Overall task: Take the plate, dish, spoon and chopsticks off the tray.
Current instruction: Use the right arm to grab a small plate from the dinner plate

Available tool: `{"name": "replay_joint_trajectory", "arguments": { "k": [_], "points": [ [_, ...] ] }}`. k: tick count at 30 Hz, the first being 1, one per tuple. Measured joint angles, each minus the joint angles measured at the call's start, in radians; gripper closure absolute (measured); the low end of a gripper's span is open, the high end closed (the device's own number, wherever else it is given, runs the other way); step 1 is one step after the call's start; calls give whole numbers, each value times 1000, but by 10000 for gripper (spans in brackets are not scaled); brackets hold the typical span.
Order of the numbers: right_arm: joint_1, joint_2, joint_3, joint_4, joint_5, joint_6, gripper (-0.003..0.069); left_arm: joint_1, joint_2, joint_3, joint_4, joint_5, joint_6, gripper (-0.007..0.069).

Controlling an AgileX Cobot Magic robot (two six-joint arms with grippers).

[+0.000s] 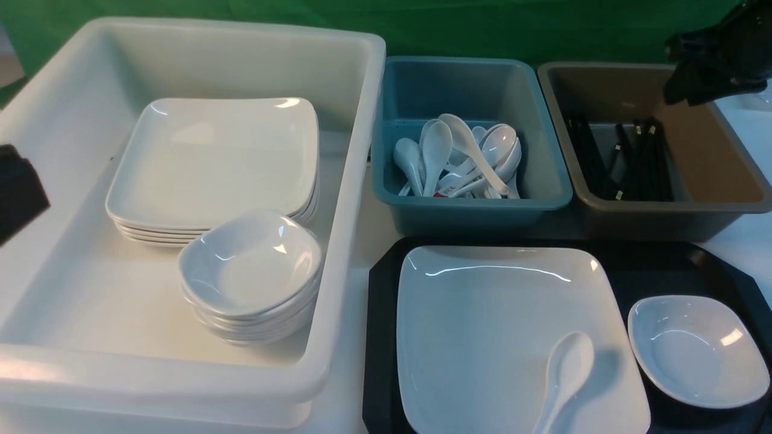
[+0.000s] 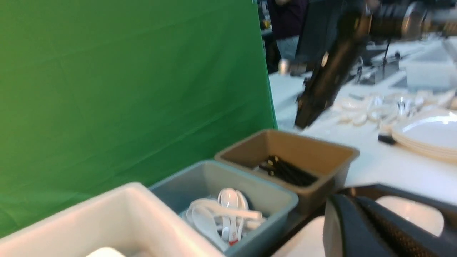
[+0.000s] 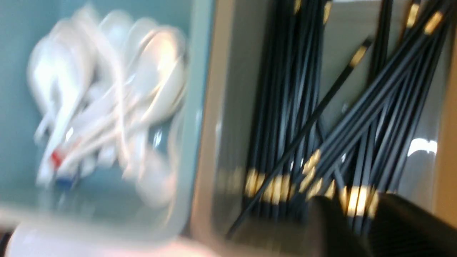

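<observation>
The black tray [image 1: 379, 337] lies at the front right. On it rests the large white plate [image 1: 476, 337], with the white spoon [image 1: 567, 367] lying on the plate's near right part. The small white dish [image 1: 693, 355] sits on the tray to the right of the plate. Black chopsticks [image 1: 639, 163] with gold bands [image 3: 353, 200] lie in the brown bin [image 1: 718, 169]; none lie on the tray. My right gripper [image 1: 684, 90] [image 3: 357, 210] hovers above that bin, jaws slightly apart and holding nothing. At the far left, my left gripper [image 1: 18, 193] [image 2: 351, 201] is shut and empty.
A big white bin [image 1: 60, 301] on the left holds a stack of plates [image 1: 217, 163] and a stack of dishes [image 1: 250, 271]. A teal bin [image 1: 534, 120] in the middle holds several white spoons [image 1: 464, 157]. A green backdrop stands behind.
</observation>
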Motion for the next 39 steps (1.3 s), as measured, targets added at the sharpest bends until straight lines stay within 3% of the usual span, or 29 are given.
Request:
{"name": "replay_joint_trajectory", "arguments": {
  "k": [1, 3, 6, 9, 10, 13, 16, 20, 22, 26, 32, 39],
  "points": [
    [11, -28, -2, -5, 44, -2, 563, 0, 0, 0, 9, 10, 0, 617],
    [42, -72, -5, -25, 115, 6, 606, 0, 0, 0, 24, 28, 0, 617],
    [85, -110, 16, -65, 115, 14, 606, 0, 0, 0, 27, 29, 0, 617],
    [200, -217, 142, -203, 115, 53, 603, 0, 0, 1, 30, 30, -7, 617],
    [200, -217, 151, -203, 115, 55, 603, 0, 0, 1, 30, 30, -7, 617],
    [321, -329, 344, -295, 115, 56, 594, 0, 0, 21, 29, 38, -7, 617],
    [400, -391, 543, -317, 111, 1, 539, 0, 0, 45, 30, 62, -7, 617],
    [417, -416, 719, -327, 87, -60, 399, 0, 0, 51, 27, 74, -14, 617],
    [413, -418, 832, -342, 30, -104, 282, 0, 0, 54, 26, 69, -15, 617],
    [413, -418, 998, -431, -143, -137, 190, 0, 0, 56, 26, 64, -15, 617],
    [410, -417, 1151, -536, -373, -184, 164, 0, 0, 56, 26, 63, -15, 617],
    [410, -363, 1182, -603, -456, -208, 152, 0, 0, 56, 26, 63, -15, 617]
  ]
}}
